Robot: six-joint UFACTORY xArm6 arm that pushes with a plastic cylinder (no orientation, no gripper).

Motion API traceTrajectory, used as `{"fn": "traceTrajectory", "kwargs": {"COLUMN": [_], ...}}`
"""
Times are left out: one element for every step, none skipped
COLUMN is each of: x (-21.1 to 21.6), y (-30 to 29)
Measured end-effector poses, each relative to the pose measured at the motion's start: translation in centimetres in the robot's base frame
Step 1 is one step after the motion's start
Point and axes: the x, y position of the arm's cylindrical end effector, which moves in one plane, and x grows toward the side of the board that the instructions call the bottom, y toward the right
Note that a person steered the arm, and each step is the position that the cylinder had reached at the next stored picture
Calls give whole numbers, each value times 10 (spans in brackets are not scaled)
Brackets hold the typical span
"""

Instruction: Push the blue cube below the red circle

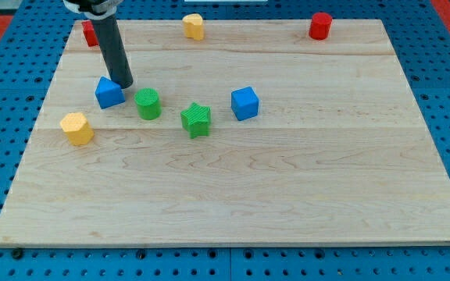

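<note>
The blue cube (244,103) sits near the middle of the wooden board (287,195). The red circle, a short red cylinder (320,26), stands at the board's top edge, up and to the right of the cube. My tip (124,84) is at the view's upper left, touching or just behind a second blue block (109,92) with a peaked top. The tip is far to the left of the blue cube.
A green cylinder (148,104) and a green star (196,119) lie between the two blue blocks. A yellow block (77,128) sits at the left, another yellow block (194,26) at the top edge. A red block (90,33) is partly hidden behind the rod.
</note>
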Motion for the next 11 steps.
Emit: {"fn": "traceTrajectory", "kwargs": {"x": [11, 17, 17, 17, 17, 17, 14, 4, 2, -2, -2], "y": [15, -43, -59, -22, -10, -10, 8, 33, 38, 118, 165]}}
